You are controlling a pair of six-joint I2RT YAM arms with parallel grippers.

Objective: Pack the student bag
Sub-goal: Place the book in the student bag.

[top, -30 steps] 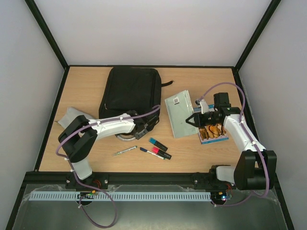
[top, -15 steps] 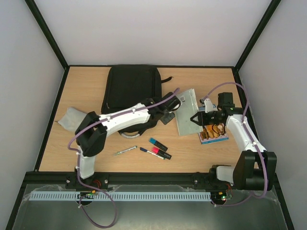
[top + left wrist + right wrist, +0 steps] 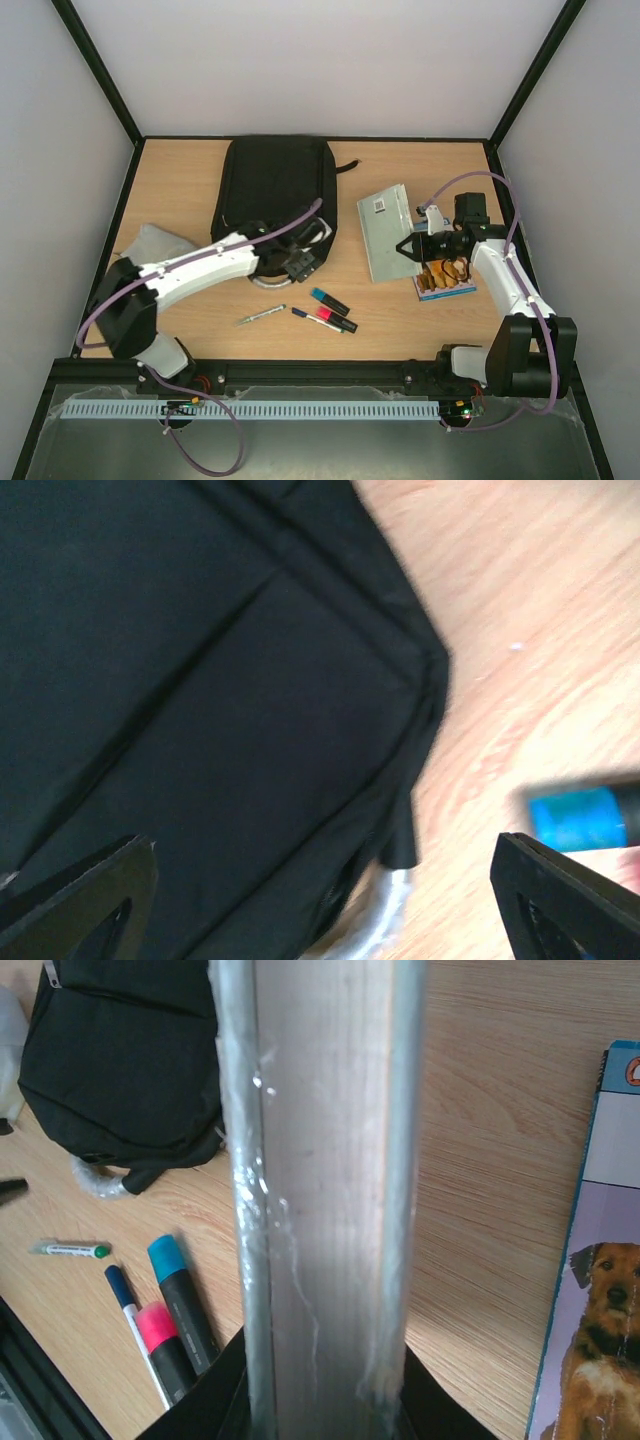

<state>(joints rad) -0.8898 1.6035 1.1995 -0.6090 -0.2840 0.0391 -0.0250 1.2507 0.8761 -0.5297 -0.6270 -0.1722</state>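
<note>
Two claws inspected. The left claw [image 3: 301, 262] [image 3: 320, 885] has its fingers spread wide and holds nothing. It is poised over the near right corner of the backpack [image 3: 275, 185] [image 3: 200, 680]. The right claw [image 3: 406, 248] [image 3: 322, 1400] is pinching the right edge of a flat grey packet [image 3: 385, 232] [image 3: 320, 1160], which is tilted up to the right of the backpack. The backpack lies flat on the table [image 3: 180, 175]. A dog book [image 3: 447, 285] [image 3: 600, 1310] lies further right of the backpack, beyond the packet. Markers [image 3: 330, 310] [image 3: 180, 1300] lie just nearer than the backpack. A grey pouch [image 3: 150, 243] sits off its near left corner.
</note>
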